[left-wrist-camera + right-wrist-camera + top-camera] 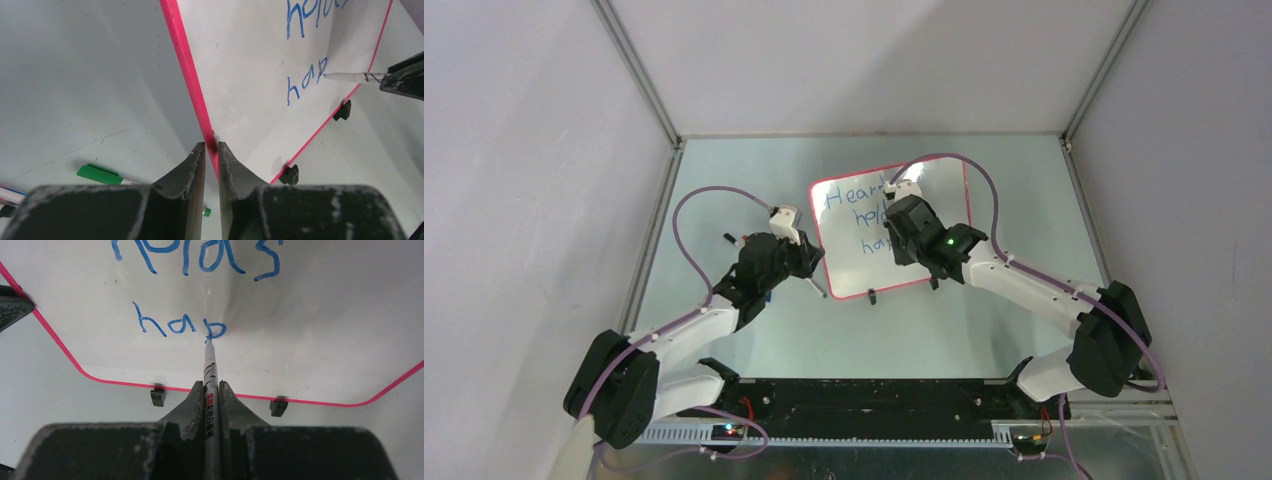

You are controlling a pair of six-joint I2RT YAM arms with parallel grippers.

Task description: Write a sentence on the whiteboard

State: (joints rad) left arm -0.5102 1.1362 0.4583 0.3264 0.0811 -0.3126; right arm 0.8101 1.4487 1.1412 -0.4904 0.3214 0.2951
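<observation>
From above, the whiteboard (864, 272) lies on the pale table (984, 330) between my two arms, turned a little so its red frame runs at a slant. The blue sentence (856, 215) runs down its left half in three lines, partly covered by my right arm. My left gripper (810, 262) sits at the board's left edge and my right gripper (902, 242) hangs over the middle of the board; from this height I cannot make out how either pair of fingers stands. A thin pen (816, 288) lies on the table just beside the board's lower left corner. Through my left wrist camera, my left gripper (211, 148) is clamped on the red frame of the whiteboard (250, 75), one finger on each side of the rim. The sentence (306, 82) shows on the white face, with the last word reading "hap". A green-capped marker (100, 174) lies on the table to the left, apart from the board. Through my right wrist camera, my right gripper (211, 387) is closed tight on a white marker (210, 365) that points straight ahead. Its tip touches the whiteboard (325, 330) at the last letter of "hap" in the sentence (180, 325), under the line reading "holds". Two small black feet (158, 396) sit at the board's near edge.
</observation>
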